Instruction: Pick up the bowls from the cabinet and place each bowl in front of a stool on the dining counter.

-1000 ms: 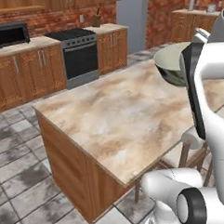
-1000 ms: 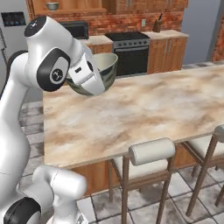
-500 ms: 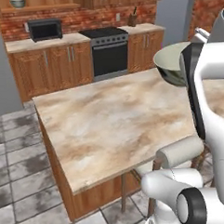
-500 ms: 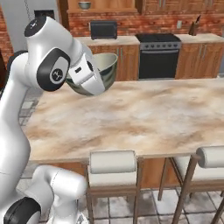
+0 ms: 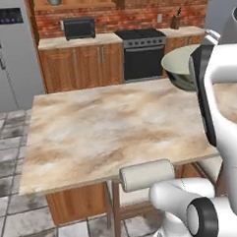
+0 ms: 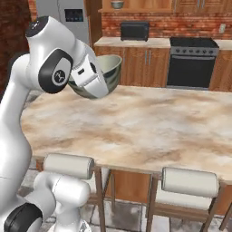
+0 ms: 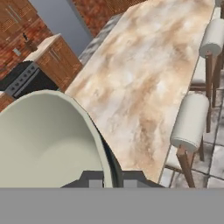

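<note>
A grey-green bowl (image 6: 108, 72) with a pale inside (image 7: 43, 140) hangs tilted above the near edge of the dining counter (image 6: 149, 127). My gripper (image 6: 97, 86) is shut on its rim, and the rim runs between the fingertips in the hand view. The held bowl (image 5: 179, 70) sits at the right of the left base view, over the dining counter (image 5: 101, 131). A second bowl (image 5: 54, 0) stands in the cabinet (image 5: 77, 2) on the far wall. Stools with cream roll cushions (image 6: 68, 165) (image 6: 190, 181) (image 5: 146, 174) stand along the counter's near side.
Behind the counter are a black microwave (image 5: 79, 28) on a narrow worktop, a dark stove (image 5: 144, 52) and a grey fridge (image 5: 11, 47). Wooden base cupboards (image 6: 136, 65) line the brick wall. The floor is grey tile (image 5: 8, 146).
The whole picture has shifted: the base has moved, so the counter's long side and stools now face the cameras. The arm still holds the bowl the same way.
</note>
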Motion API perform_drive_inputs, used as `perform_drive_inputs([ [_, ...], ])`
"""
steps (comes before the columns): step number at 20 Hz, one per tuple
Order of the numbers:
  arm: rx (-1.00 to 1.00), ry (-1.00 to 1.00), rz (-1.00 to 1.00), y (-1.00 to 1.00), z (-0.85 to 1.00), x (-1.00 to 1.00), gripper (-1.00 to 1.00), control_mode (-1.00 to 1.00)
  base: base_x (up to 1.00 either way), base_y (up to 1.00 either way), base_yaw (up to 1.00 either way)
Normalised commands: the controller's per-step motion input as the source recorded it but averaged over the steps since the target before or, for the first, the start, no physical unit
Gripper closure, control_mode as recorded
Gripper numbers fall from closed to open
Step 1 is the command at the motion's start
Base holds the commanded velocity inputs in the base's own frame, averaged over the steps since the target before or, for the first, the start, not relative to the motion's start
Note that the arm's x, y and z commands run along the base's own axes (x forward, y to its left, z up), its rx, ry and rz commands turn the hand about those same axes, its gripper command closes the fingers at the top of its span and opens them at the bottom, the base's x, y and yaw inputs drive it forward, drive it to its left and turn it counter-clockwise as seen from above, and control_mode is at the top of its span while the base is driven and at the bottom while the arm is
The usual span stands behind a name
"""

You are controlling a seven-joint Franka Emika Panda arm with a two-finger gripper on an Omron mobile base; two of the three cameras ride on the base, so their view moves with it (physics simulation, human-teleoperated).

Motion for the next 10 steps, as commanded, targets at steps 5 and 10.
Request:
perform_drive_inputs([
  [5,0.0,0.0,0.0,0.0,0.0,0.0,1.0,1.0,-0.48,-0.96,0.38],
  [10,0.0,0.0,0.0,0.0,0.0,0.0,1.0,1.0,-0.17,-0.97,0.29],
])
